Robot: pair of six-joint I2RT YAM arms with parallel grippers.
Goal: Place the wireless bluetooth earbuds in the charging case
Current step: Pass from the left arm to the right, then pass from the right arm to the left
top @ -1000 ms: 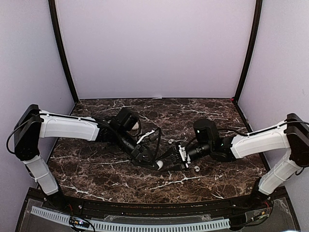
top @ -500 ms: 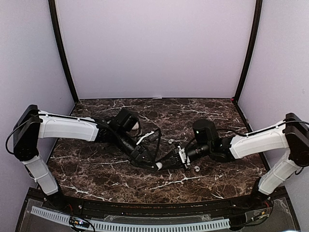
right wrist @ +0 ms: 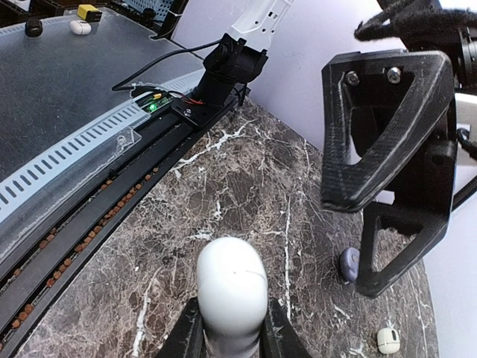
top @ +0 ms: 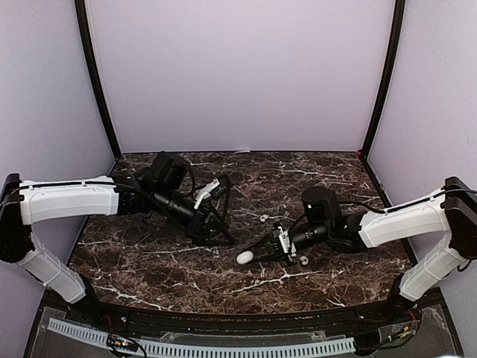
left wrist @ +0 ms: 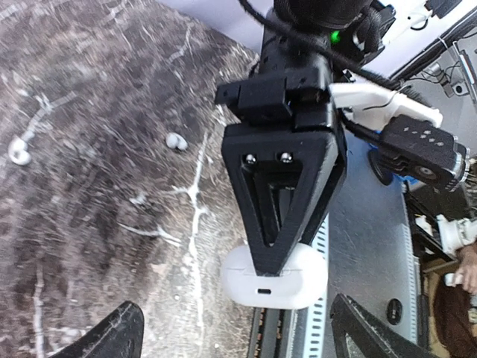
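Wireless bluetooth earbuds (top: 304,259) lying loose on the dark marble table (top: 149,261), one just right of the right gripper (top: 262,250), another farther back, white charging case (top: 244,256) pinched in that gripper's narrowed fingers near centre, left gripper (top: 223,212) spread wide to its left.

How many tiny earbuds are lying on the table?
2. One earbud lies on the table close to the right gripper, which grips the charging case; the other earbud lies farther off. More may hide under the arms.
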